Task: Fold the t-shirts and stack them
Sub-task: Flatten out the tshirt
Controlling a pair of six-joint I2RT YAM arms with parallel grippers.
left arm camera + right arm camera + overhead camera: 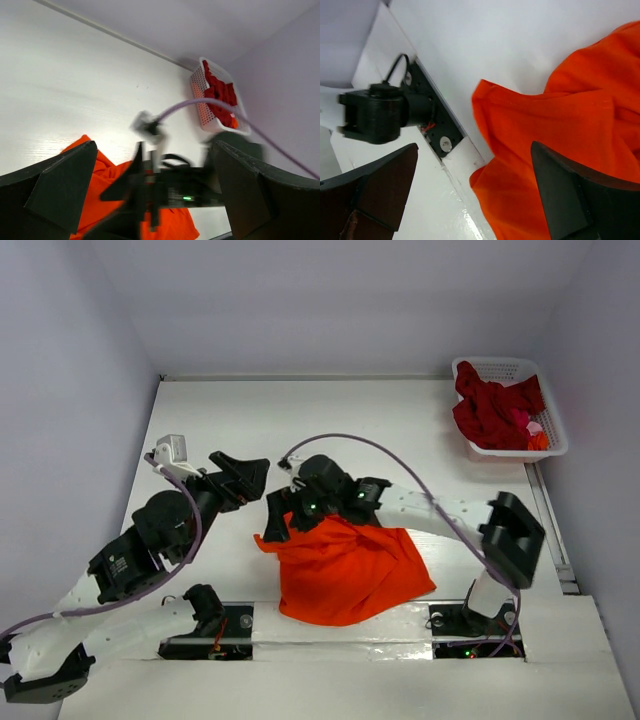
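A bright orange-red t-shirt lies crumpled on the table by the front edge, between the two arm bases. My right gripper hovers at the shirt's upper-left corner. In the right wrist view its jaws stand wide open and grip nothing, with the orange cloth spread below them. My left gripper is open just left of it, above bare table. In the left wrist view it looks across at the blurred right gripper and the shirt. Dark crimson t-shirts are piled in the basket.
A white lattice basket stands at the back right corner, also seen as the basket in the left wrist view. A purple cable arcs over the right arm. The left arm's base and the table's front rail lie close to the shirt.
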